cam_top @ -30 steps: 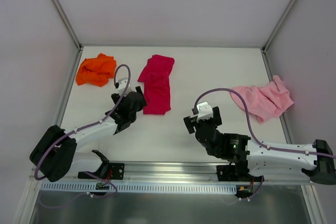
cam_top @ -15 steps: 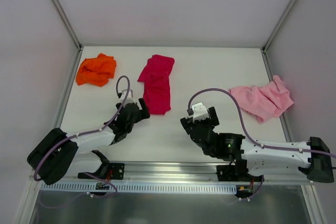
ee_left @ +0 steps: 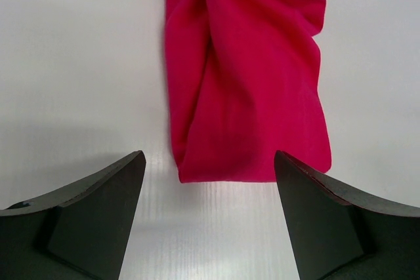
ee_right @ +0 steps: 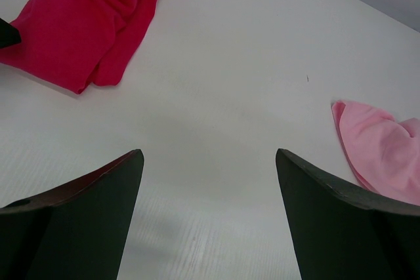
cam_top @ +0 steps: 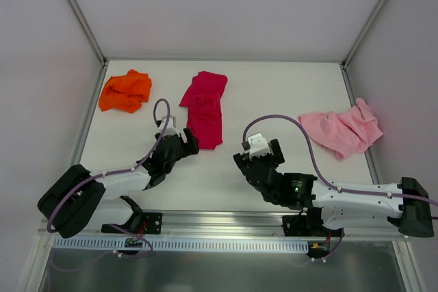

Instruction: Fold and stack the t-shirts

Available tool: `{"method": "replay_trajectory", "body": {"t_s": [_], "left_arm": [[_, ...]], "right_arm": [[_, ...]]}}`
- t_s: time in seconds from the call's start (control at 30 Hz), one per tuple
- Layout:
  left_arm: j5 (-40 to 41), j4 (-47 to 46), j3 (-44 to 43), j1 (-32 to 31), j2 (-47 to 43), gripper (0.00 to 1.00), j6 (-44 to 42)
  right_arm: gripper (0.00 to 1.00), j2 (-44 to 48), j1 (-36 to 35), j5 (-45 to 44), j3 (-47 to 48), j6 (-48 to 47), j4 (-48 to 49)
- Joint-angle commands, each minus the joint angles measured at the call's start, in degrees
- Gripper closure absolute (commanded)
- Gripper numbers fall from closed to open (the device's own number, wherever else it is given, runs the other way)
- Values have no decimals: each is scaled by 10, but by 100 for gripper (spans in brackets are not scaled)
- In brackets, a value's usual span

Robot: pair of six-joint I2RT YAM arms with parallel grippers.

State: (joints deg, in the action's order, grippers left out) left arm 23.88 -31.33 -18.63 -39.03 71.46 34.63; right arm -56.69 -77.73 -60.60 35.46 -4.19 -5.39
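**Desk:** T-shirts in three colours lie well apart on the white surface [cam_top: 274, 87], none stacked. The orange t-shirt [cam_top: 125, 91] is bunched at the far left, the crimson t-shirt [cam_top: 204, 109] is drawn into a long strip in the middle, and the pink t-shirt [cam_top: 345, 128] is crumpled at the right edge. Why are the arms where they are?

**Photographer:** The left hand [ee_left: 209, 168] is low at the crimson strip's near end. Its fingers are spread wide to either side of the hem and hold nothing. That looks like lining up for a pinch there. The right hand [ee_right: 209, 162] is just as wide and also holds nothing, and it hangs over bare surface between crimson and pink. My guess is that it's waiting to take the other side.

**Desk:** What can't we see?

**Photographer:** Quite a lot. The left wrist view cuts off the crimson strip's far end. The right wrist view catches only a corner of the pink one, and neither wrist view shows the orange one. I can't pick out collars or sleeves on any of the three. I also can't tell whether the left fingertips touch the surface.
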Motion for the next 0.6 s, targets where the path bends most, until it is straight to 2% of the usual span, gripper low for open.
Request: {"method": "replay_trajectory", "body": {"t_s": [0.0, 0.3, 0.57], "left_arm": [[-33, -68, 19, -3, 7, 20, -18], [-55, -127, 26, -3, 31, 19, -40], [-70, -148, -14, -3, 112, 19, -48]], "right_arm": [[13, -3, -3, -16, 26, -1, 22], [12, -12, -3, -13, 32, -6, 26], [12, -11, -3, -19, 36, -7, 17]]}}
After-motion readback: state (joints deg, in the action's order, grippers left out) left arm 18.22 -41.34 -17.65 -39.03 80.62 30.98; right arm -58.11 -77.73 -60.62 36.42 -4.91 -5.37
